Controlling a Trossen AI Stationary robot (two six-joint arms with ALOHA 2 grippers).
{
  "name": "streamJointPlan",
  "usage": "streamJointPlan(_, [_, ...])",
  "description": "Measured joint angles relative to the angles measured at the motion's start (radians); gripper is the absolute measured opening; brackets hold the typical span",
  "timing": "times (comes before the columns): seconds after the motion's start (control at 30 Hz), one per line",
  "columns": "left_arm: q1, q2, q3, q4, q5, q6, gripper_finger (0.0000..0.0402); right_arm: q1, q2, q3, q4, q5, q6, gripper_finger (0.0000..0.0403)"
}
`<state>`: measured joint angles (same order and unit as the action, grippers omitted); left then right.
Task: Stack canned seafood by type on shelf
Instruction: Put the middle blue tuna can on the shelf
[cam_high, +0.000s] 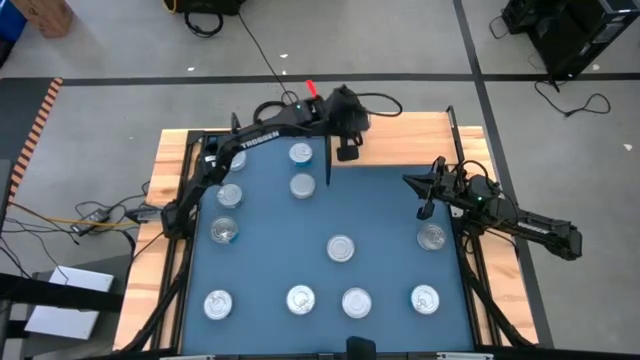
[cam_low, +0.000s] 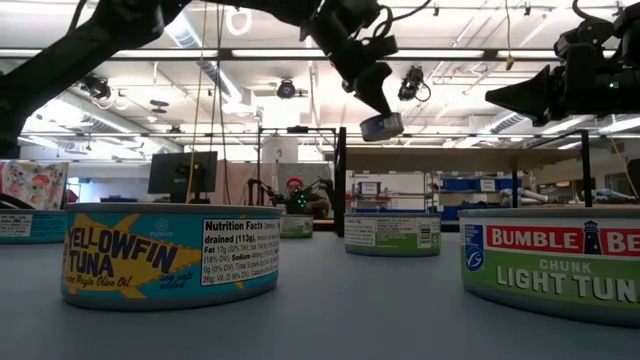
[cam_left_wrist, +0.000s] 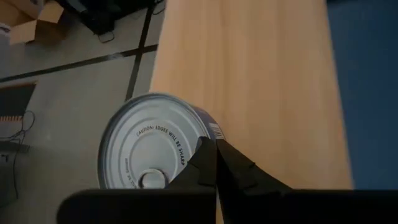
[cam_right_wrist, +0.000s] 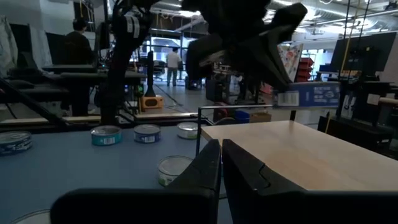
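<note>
While the left gripper hangs at upper centre of the high view, its fingers pinch a blue-labelled tuna tin by the rim above the wooden shelf. Right gripper, fingers nearly together and empty, waits at right of frame. Other tins dot the blue mat.

**Open workshop around the surface**

Grey concrete floor crossed by dark tape lines. Black cables trailing over it, a cardboard box at one corner. Overhead, long strip lights under a white ceiling. Farther back, a dark monitor, shelving with blue bins, people standing among benches.
</note>
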<state>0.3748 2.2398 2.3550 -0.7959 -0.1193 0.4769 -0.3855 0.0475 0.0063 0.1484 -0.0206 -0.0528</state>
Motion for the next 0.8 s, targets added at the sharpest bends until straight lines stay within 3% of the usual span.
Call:
streamJointPlan(0.23, [0.026,0.024,-0.002,-0.055,0.010,-0.041,0.0000,0.000,0.000,0.000,0.022,0.001,-0.003,0.0028])
streamJointPlan(0.8, [0.053,0.046,-0.004,-0.009,0.010,-0.060,0.0000,0.000,0.000,0.000,0.043,0.001,-0.010,0.0028])
